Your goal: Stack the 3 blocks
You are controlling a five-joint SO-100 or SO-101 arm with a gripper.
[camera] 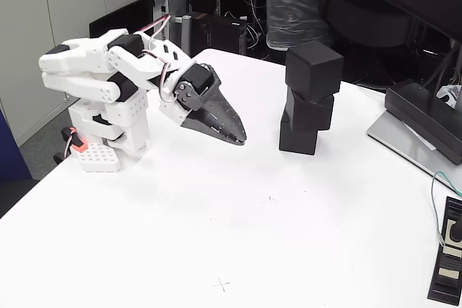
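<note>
Black blocks (310, 99) stand three high, slightly askew, near the white counter's (216, 229) far edge. To their left the end effector (242, 138) hangs clenched, holding nothing, apart from them.

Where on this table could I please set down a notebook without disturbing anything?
The broad bare tabletop in front, between the arm's base and the flat black device at the right edge, is freest. It is crowded around the stacked blocks, the gripper beside them, and the grey-based device behind.
</note>
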